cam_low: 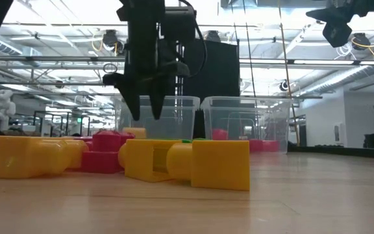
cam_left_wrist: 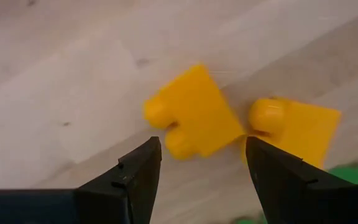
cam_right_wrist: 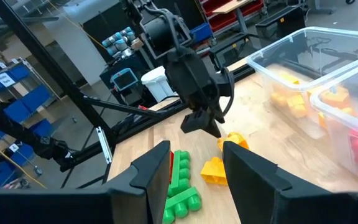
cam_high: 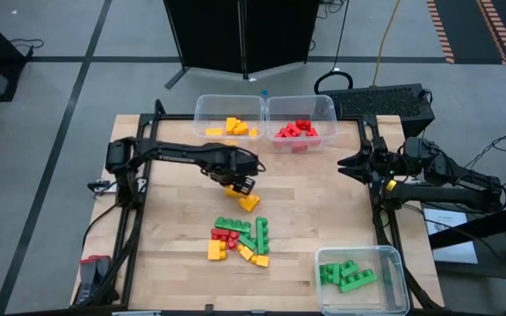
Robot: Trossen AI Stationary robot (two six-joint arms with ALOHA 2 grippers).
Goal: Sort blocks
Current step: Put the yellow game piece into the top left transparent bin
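My left gripper (cam_high: 242, 186) (cam_left_wrist: 201, 149) points down, open and empty, raised above the wooden table (cam_high: 174, 228). Two yellow blocks lie flat on the wood below it: one (cam_left_wrist: 194, 112) under the gap between the fingers, the other (cam_left_wrist: 297, 127) right beside it. A mixed pile of green, red and yellow blocks (cam_high: 240, 239) lies nearer the front edge. My right gripper (cam_high: 348, 164) (cam_right_wrist: 194, 165) waits open at the table's right edge, high above it, pointing toward the middle.
Two clear bins stand at the far edge, one with yellow blocks (cam_high: 229, 123), one with red blocks (cam_high: 301, 127). A third clear bin with green blocks (cam_high: 361, 279) stands at the near right corner. Bare wood lies left of the pile.
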